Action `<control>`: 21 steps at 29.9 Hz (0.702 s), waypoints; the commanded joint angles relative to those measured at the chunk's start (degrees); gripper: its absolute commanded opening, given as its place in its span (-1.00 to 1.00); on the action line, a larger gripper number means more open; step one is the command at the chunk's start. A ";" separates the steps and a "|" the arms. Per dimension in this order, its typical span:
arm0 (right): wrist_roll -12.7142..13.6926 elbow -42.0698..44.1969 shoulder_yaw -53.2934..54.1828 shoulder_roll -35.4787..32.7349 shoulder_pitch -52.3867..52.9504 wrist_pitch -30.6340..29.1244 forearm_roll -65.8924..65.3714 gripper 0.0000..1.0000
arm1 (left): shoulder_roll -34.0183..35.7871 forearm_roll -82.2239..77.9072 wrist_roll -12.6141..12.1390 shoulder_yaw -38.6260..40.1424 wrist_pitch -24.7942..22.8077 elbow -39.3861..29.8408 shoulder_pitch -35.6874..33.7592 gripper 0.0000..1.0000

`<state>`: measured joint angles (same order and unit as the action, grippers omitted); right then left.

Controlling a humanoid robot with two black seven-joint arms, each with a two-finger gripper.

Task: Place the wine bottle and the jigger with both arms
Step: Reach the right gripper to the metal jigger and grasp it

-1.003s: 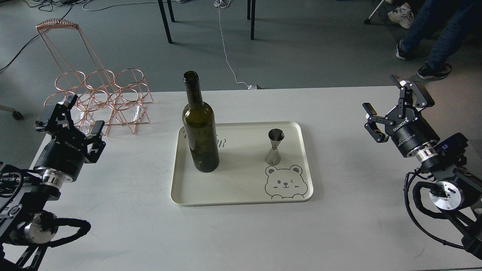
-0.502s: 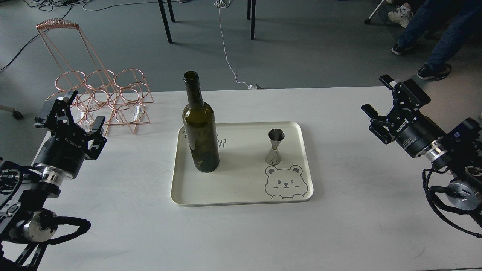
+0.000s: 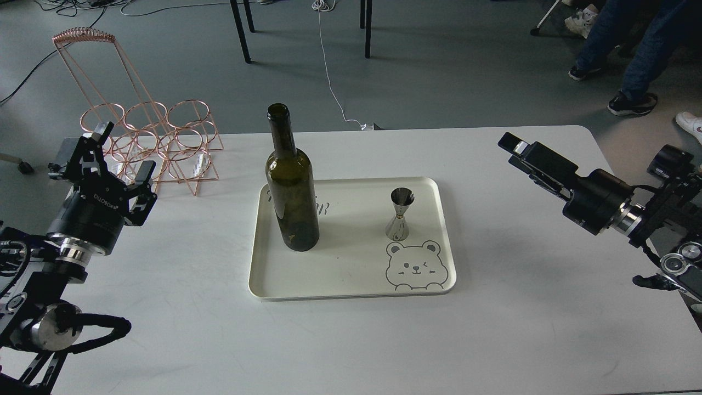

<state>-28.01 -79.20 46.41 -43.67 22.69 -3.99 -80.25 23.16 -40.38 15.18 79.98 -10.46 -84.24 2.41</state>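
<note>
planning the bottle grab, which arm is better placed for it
Left. The bottle stands on the tray's left half, nearer the left tool, which is open. The right tool sits beyond the jigger.

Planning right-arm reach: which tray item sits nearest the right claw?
The jigger, on the tray's right half above the bear print; the wine bottle stands on its left half.

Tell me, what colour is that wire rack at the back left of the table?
The wire rack is a shiny copper or rose-gold colour, seen in the head view.
</note>
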 commanded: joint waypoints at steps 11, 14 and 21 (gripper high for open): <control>0.01 4.22 -8.88 6.21 0.25 15.50 -41.63 0.98 | 0.13 0.04 -0.06 0.35 0.00 -0.57 -0.03 0.97; 0.01 7.47 -8.88 9.64 0.25 18.83 -44.75 0.98 | 0.13 -0.05 0.03 0.35 0.00 -0.66 -0.03 0.97; 0.01 15.64 -9.15 16.59 2.71 20.87 -44.75 0.97 | 0.05 -0.05 0.03 0.35 0.00 -0.57 -0.21 0.97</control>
<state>-27.99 -67.25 37.44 -29.66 24.35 16.61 -124.98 23.29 -40.38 15.21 80.34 -10.46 -84.88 2.32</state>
